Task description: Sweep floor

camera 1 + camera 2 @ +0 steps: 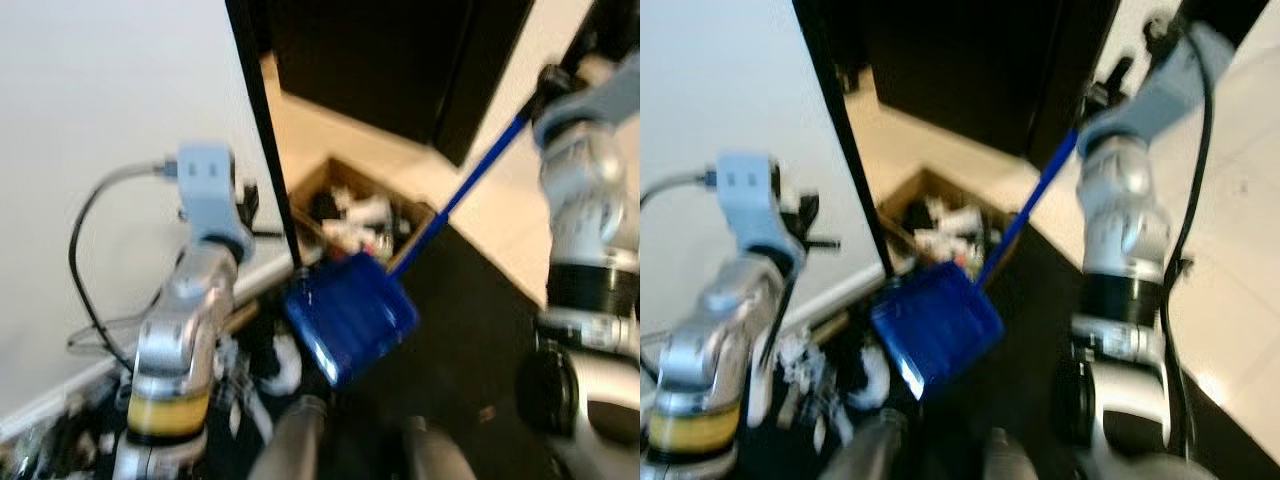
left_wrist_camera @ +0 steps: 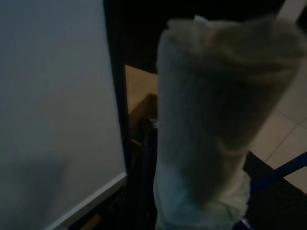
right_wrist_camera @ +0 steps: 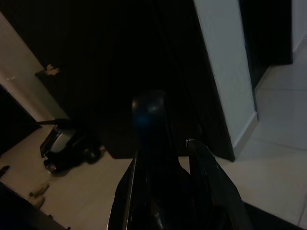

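A blue dustpan (image 1: 350, 315) hangs tilted just above the dark floor in front of me, its long blue handle (image 1: 460, 195) running up to the right. My right gripper (image 3: 160, 153) is shut on the top end of that handle, raised at the upper right (image 1: 548, 85). My left gripper (image 1: 248, 205) is lifted beside the white wall. In the left wrist view a pale wrapped cylinder (image 2: 216, 120) stands close before the camera and hides what is behind it. White scraps (image 1: 275, 365) lie on the floor below the left arm.
An open cardboard box (image 1: 310, 185) holding rubbish sits behind the dustpan, next to a black door frame (image 1: 262, 130). A white wall (image 1: 100, 100) and its baseboard close the left side. Dark cabinets (image 1: 400, 60) stand ahead; pale tiles (image 1: 500, 220) lie to the right.
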`<state>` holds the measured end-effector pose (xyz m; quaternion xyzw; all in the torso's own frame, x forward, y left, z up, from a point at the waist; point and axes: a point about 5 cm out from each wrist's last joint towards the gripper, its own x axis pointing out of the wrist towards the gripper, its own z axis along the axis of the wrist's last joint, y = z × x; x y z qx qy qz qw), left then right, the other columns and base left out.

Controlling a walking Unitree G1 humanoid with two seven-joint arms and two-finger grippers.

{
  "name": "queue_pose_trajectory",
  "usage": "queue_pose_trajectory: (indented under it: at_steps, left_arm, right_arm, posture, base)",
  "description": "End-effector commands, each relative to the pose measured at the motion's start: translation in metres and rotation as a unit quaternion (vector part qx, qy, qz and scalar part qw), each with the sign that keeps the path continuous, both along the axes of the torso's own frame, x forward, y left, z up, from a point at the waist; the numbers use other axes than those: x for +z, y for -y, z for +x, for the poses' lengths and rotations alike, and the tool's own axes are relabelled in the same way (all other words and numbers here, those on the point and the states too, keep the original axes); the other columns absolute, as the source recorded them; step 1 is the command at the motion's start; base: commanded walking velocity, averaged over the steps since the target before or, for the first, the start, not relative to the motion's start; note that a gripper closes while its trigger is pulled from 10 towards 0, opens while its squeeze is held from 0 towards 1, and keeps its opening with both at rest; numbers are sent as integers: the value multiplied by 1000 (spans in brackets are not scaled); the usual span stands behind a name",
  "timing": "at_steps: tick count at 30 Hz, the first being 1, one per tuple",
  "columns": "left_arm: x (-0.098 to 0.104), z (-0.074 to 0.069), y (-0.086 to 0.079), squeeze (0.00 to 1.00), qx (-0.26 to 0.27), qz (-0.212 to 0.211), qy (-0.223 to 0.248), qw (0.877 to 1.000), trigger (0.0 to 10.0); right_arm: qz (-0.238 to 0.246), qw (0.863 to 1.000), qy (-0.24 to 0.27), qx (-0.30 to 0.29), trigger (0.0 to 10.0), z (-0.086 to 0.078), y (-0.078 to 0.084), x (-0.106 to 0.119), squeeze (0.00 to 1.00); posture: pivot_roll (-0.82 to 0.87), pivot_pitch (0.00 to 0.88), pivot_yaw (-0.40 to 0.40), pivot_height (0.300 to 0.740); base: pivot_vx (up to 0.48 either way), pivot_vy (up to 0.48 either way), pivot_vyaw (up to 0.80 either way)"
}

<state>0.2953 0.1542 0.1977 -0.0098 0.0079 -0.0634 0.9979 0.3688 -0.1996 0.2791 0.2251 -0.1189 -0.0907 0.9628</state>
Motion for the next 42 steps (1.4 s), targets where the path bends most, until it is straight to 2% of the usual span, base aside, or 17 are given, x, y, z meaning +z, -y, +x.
queue_pose_trajectory:
  at_steps: [1,9,24,27,29,34,39,42]
  left_arm:
    - [2,-1,-2,0,6,16,7,1000,10000]
    - [1,-1,-1,0,1,25,6,1000,10000]
    - [1,-1,0,0,0,30,7,1000,10000]
    - [0,-1,0,0,2,31,5,1000,10000]
    - [-1,-1,-1,0,5,30,0,1000,10000]
    - [-2,-1,0,0,3,25,1,1000,10000]
    - [-1,0,0,0,3,26,1,1000,10000]
    - [-2,-1,0,0,4,25,-1,1000,10000]
  right_arm:
    - [5,1000,21,-4,10000,-3,2,7,0]
    - [3,1000,20,-4,10000,-2,2,7,0]
    - [0,1000,17,-1,10000,-2,0,5,0]
    - [-9,1000,9,-3,10000,-2,-1,0,0]
    - [-36,999,2,-12,10000,-3,-2,-7,0]
    - [-66,998,-6,-20,10000,-3,-3,-16,0]
    - [-79,996,-24,-17,10000,-2,-6,-29,0]
    - [-92,995,-41,-16,10000,-3,-8,-45,0]
  posture:
    - [77,152,2,740]
    - [76,152,1,740]
    - [75,147,-2,740]
    - [74,148,-2,740]
    - [72,147,0,740]
    - [71,146,1,740]
    - [71,147,1,740]
    - [70,153,0,740]
  base:
    - [0,0,0]
    - [0,0,0]
    - [185,-390,0]
    - [264,-362,0]
    - [0,0,0]
    - [0,0,0]
    - [0,0,0]
    - [0,0,0]
